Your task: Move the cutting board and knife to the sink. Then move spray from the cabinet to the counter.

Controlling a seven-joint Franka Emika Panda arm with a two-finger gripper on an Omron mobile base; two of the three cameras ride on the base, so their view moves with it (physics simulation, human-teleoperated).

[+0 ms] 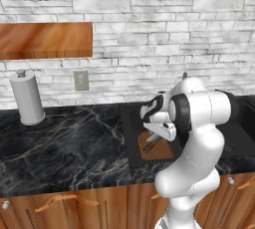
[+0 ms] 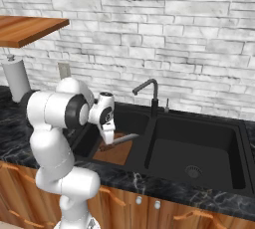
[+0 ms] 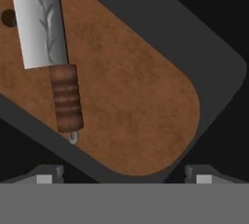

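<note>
Fingers of my pincer [image 3: 124, 174] stand wide apart, gripping nothing, just above the cutting board [image 3: 126, 96]. That board lies in the sink [image 2: 199, 148], in its left basin, and the knife [image 3: 51, 47] rests on the board, handle toward me.

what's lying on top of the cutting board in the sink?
The knife lies on the cutting board, handle toward the open gripper. The board rests in the sink; what is beneath it is covered.
</note>
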